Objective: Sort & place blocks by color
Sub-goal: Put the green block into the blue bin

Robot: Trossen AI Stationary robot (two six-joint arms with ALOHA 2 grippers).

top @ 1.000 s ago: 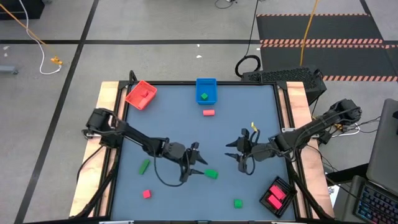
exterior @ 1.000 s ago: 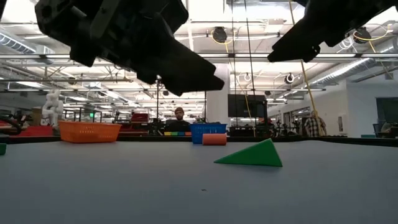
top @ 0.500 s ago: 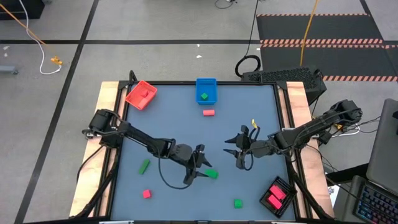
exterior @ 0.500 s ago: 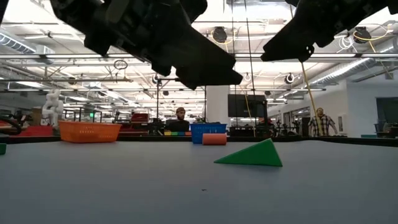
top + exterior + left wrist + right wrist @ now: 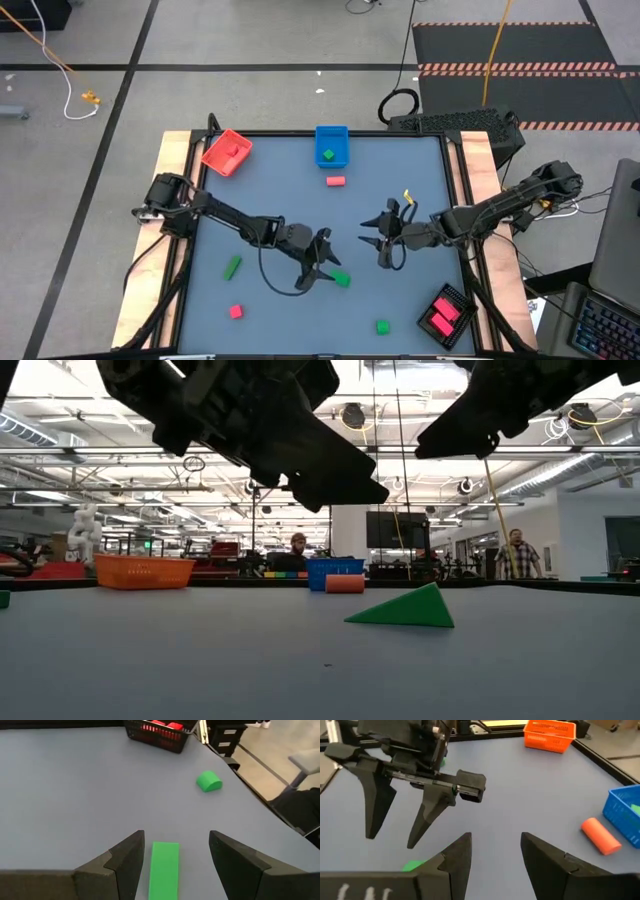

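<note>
A green block (image 5: 340,279) lies flat on the grey table; in the low view it shows as a green wedge (image 5: 405,608). My left gripper (image 5: 324,262) hangs open above it, and in the left wrist view the block (image 5: 164,870) shows between the two fingers of this gripper (image 5: 176,837), untouched. My right gripper (image 5: 383,242) hovers open to the right of it, holding nothing (image 5: 496,840). Other blocks lie apart: a green bar (image 5: 232,267), a red cube (image 5: 236,311), a green rounded piece (image 5: 382,326) and a red cylinder (image 5: 336,181).
A red tray (image 5: 226,152) and a blue tray (image 5: 332,146) with a green piece inside stand at the far edge. A black tray (image 5: 446,315) with pink blocks sits at the near right corner. People stand in the room beyond the table.
My left gripper has moved toward the table's right edge, coming over the green block, its fingers still open. The block has stayed where it was.
</note>
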